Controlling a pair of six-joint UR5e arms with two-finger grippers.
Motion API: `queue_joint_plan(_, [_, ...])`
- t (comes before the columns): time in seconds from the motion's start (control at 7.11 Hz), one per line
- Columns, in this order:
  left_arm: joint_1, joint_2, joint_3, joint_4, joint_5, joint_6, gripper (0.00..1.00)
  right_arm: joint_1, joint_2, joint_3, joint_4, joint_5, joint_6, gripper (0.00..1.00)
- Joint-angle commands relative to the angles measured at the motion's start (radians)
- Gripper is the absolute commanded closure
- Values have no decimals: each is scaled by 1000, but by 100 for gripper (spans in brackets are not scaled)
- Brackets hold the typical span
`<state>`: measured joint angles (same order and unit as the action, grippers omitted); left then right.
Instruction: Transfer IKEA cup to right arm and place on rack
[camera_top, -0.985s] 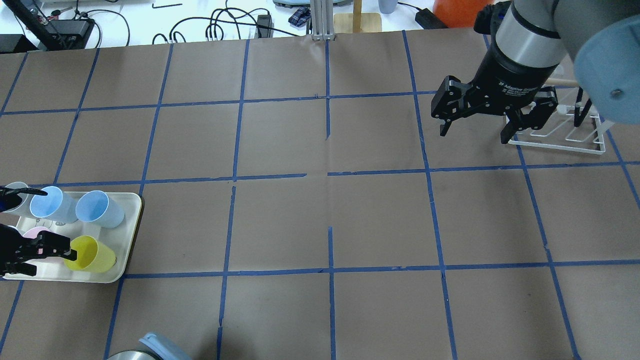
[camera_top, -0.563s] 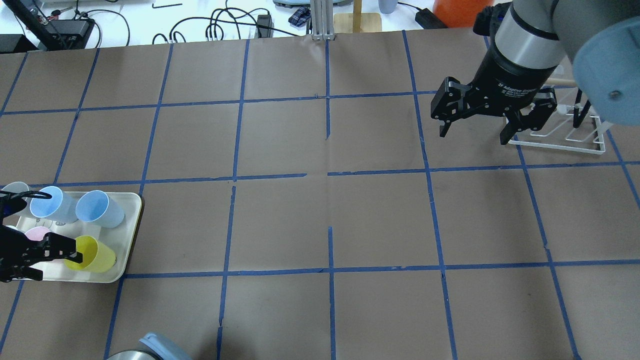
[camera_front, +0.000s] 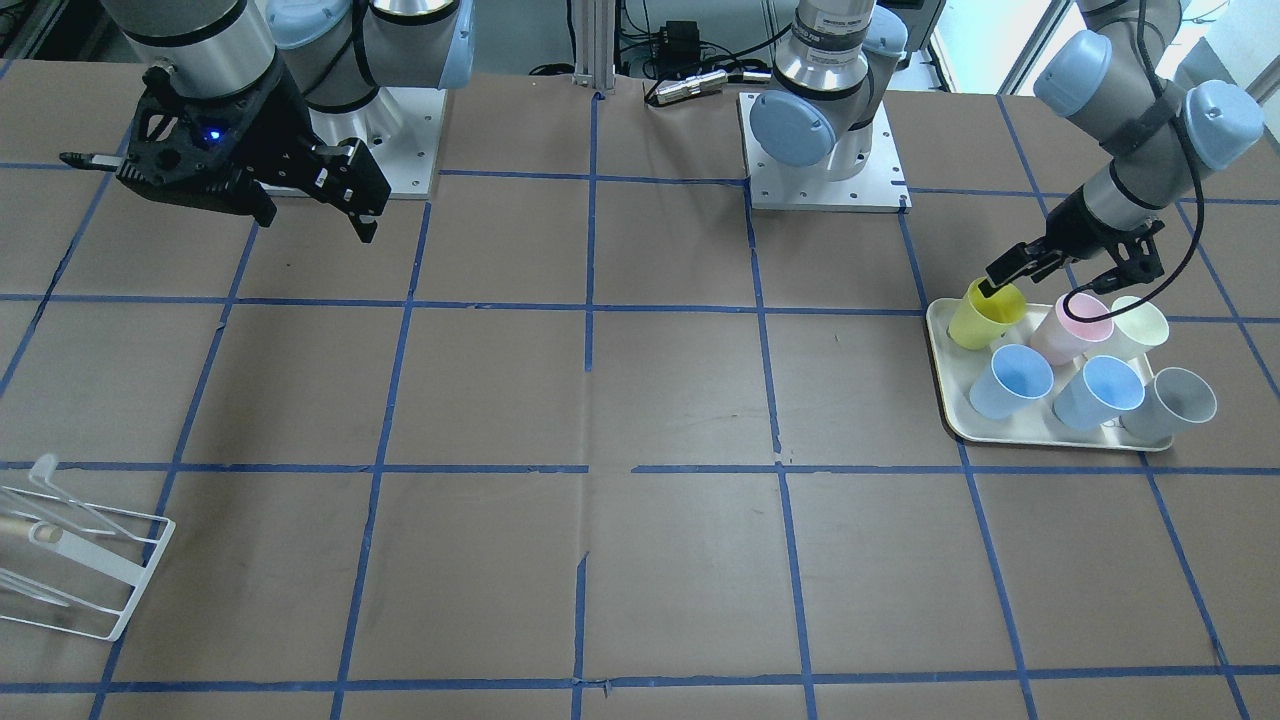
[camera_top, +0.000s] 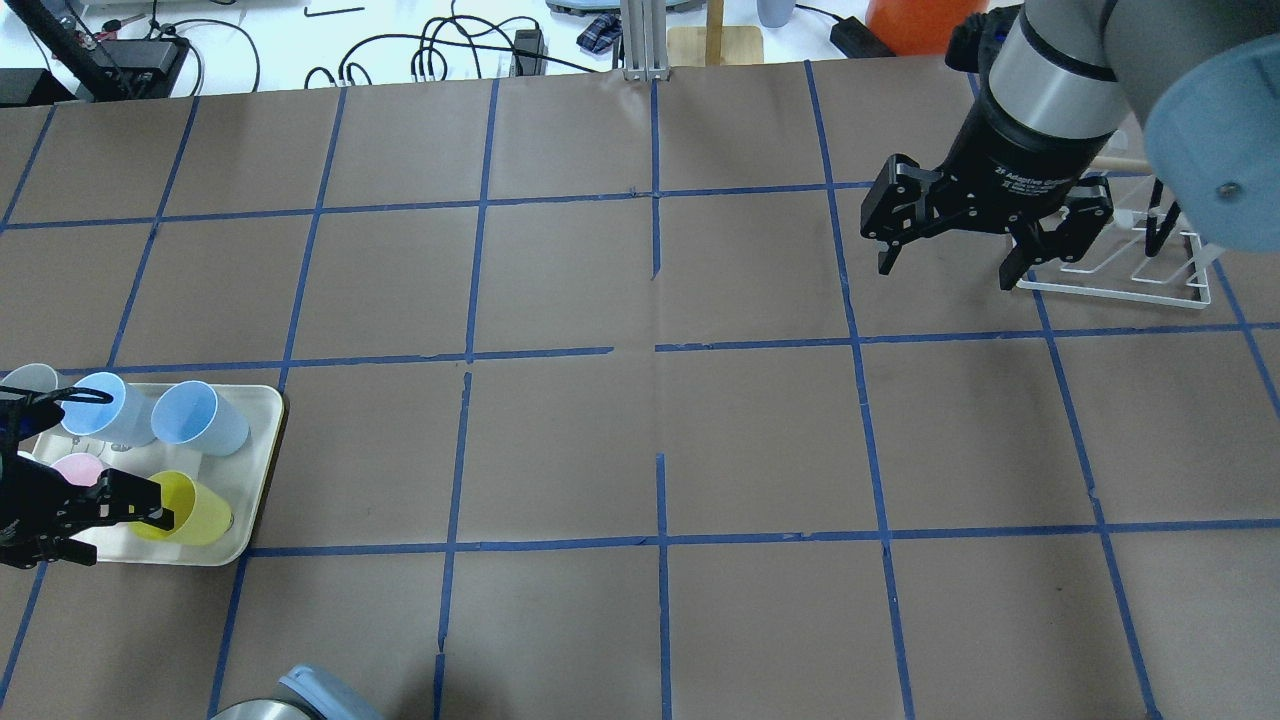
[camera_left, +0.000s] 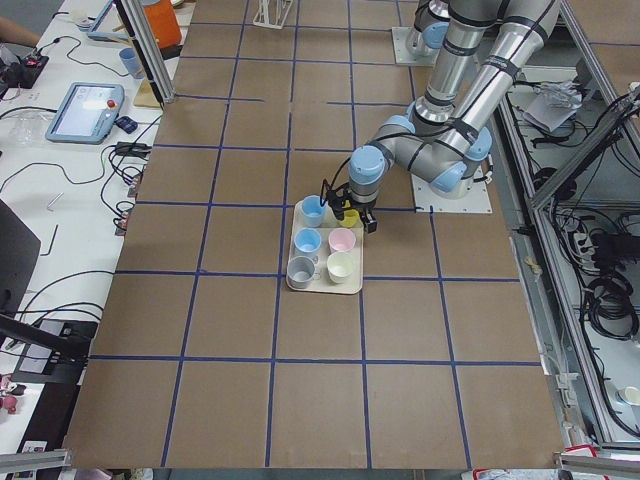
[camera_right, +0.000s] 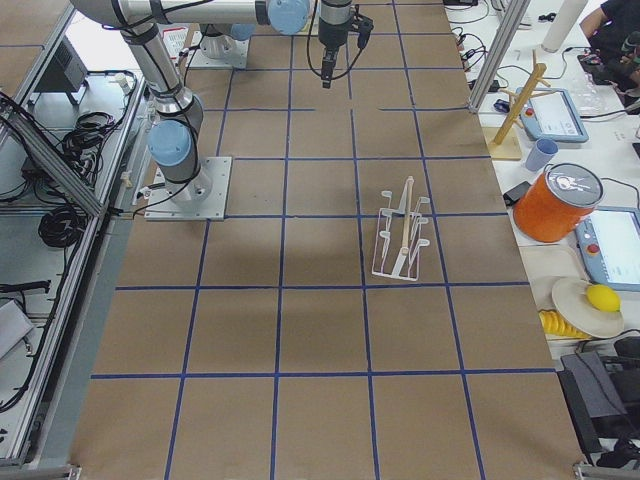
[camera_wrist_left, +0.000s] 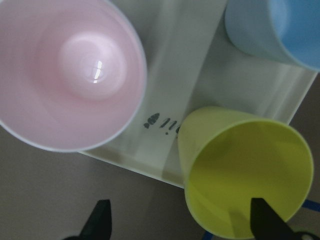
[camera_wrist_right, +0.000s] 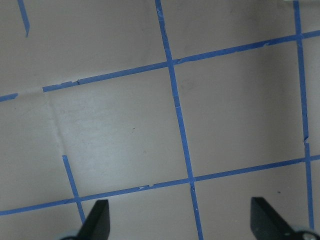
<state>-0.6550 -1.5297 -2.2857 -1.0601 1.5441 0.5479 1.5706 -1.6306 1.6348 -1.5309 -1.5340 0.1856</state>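
The bright yellow IKEA cup (camera_top: 205, 515) stands at the front right corner of the cream tray (camera_top: 262, 440); it also shows in the front-facing view (camera_front: 975, 322) and fills the lower right of the left wrist view (camera_wrist_left: 245, 175). My left gripper (camera_top: 122, 535) is open. One fingertip (camera_wrist_left: 265, 220) reaches inside the cup's mouth and the other (camera_wrist_left: 100, 220) is outside, past the tray's edge. My right gripper (camera_top: 950, 255) is open and empty, held above the table just left of the white wire rack (camera_top: 1120, 270).
The tray also holds a pink cup (camera_front: 1075, 325), a pale cream cup (camera_front: 1140, 322), two blue cups (camera_front: 1010, 380) and a grey cup (camera_front: 1180, 400). The rack with its wooden dowel shows in the right exterior view (camera_right: 400, 235). Cables and devices lie beyond the far table edge.
My left gripper has shifted slightly to the right, and its finger has gone a little further into the yellow cup's mouth. The right gripper has hardly moved.
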Motion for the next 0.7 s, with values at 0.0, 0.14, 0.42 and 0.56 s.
queue_joint_plan(0.0, [0, -13, -14, 23, -2, -2, 6, 0, 0, -1, -2, 2, 0, 0])
queue_joint_plan(0.14, [0, -13, -32, 60, -1, 0, 6, 2, 0, -1, 0, 2, 0, 0])
queue_joint_plan(0.42, [0, -17, -35, 78, -1, 1, 18, 0, 0, 0, 0, 2, 0, 0])
queue_joint_plan(0.56, [0, -17, -35, 78, -1, 1, 29, 0, 0, 0, 0, 2, 0, 0])
